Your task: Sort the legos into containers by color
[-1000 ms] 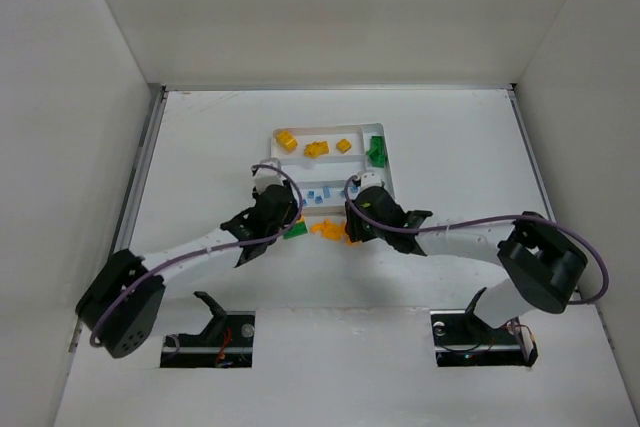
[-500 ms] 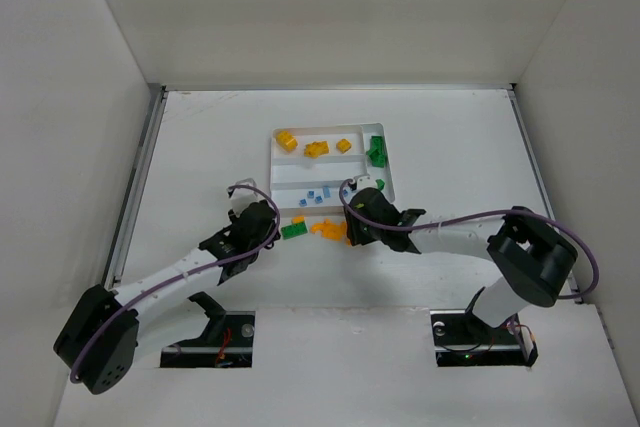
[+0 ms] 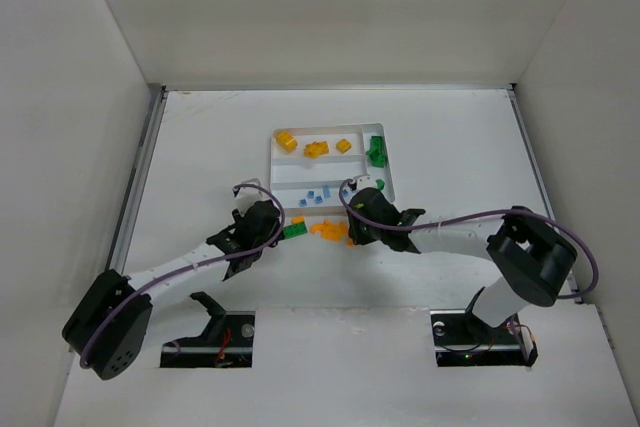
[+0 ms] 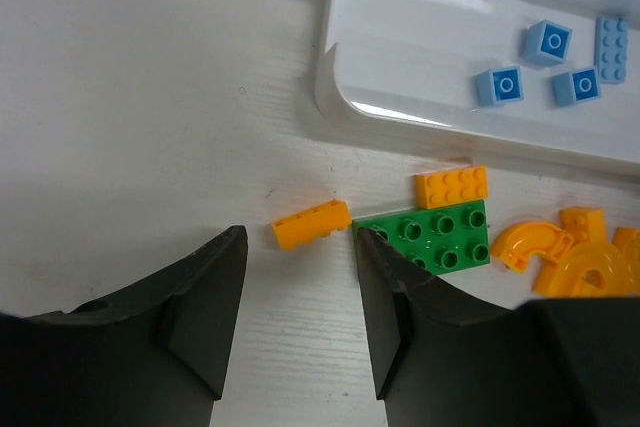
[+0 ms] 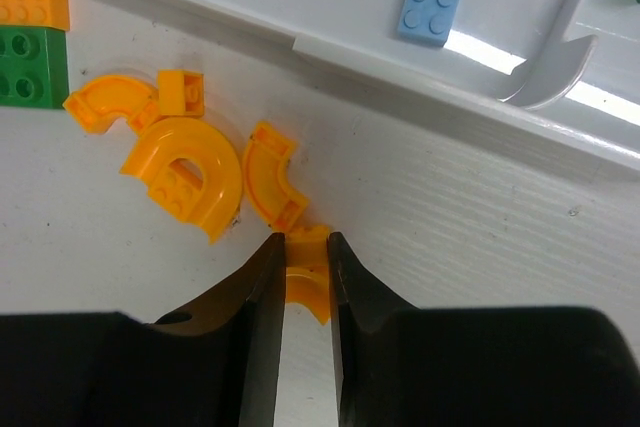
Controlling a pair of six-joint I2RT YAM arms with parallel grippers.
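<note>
The white tray (image 3: 272, 162) holds yellow legos (image 3: 317, 149) in its far section, pale blue ones (image 3: 315, 196) in the near section and green ones (image 3: 377, 152) in the narrow side section. In front of it on the table lie a green plate (image 4: 430, 237), a small orange brick (image 4: 311, 224) and orange curved pieces (image 5: 185, 172). My left gripper (image 4: 300, 277) is open and empty, with the small orange brick just ahead of its tips. My right gripper (image 5: 305, 247) is shut on an orange curved lego (image 5: 308, 292) resting on the table beside the pile.
White walls enclose the table on three sides. A metal rail (image 3: 140, 172) runs along the left edge. The tray's near wall (image 5: 400, 67) stands just beyond the right gripper, with one blue brick (image 5: 432, 10) behind it. Bare table lies left of the left gripper.
My left gripper drew back from the tray's near-left corner toward me and its jaws widened. My right gripper's jaws closed onto the orange curved lego.
</note>
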